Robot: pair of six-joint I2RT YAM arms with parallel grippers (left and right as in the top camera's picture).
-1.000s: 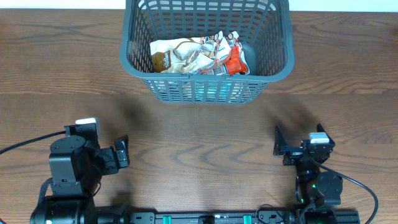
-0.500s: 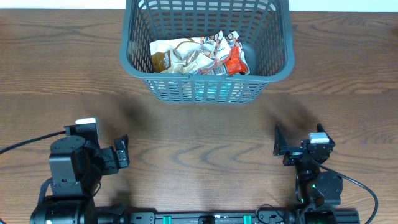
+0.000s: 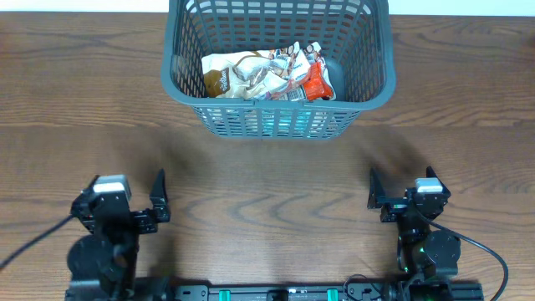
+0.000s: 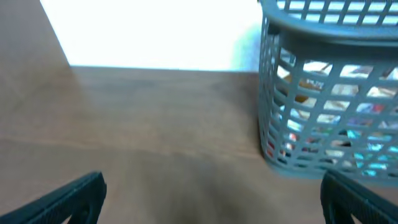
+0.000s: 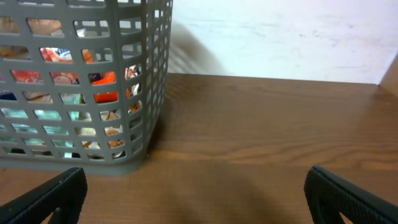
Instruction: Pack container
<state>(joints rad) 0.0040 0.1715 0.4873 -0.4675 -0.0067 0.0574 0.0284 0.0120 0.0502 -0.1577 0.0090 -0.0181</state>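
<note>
Left claw (image 4: 212,183): fingers are spread wide with nothing between them, high over the table (image 3: 267,209).
Right claw (image 5: 194,177): fingers are spread just as wide and are also empty.
Container (image 3: 380,92): upright on the table, well ahead of both claws. It lies ahead and to the right of the left claw, and ahead and to the left of the right claw.
Contents: snack packets (image 3: 267,73) lie in a loose heap on the base, well under the rim. I see no packet outside the container.
Stage, as I judge it: packing looks done or close to it, so any further reach gains you little and carries real risk.
Risk, lattice: if you drive either claw straight ahead with its fingers apart, a fingertip can slip into a slot in the near wall and drag the container.
Risk, sliding: the container looks light, so a nudge at the rim may tip it or push it further from the claws.
Risk, contents: if you close on the heap, you may lift packed packets back out or crush them.
Risk, arms: the container sits between the two claws' lines of reach, so if you send both in together they may meet over it.
Risk, sight: the left wrist view is blurred, so do not judge the gap to the wall from it.
</note>
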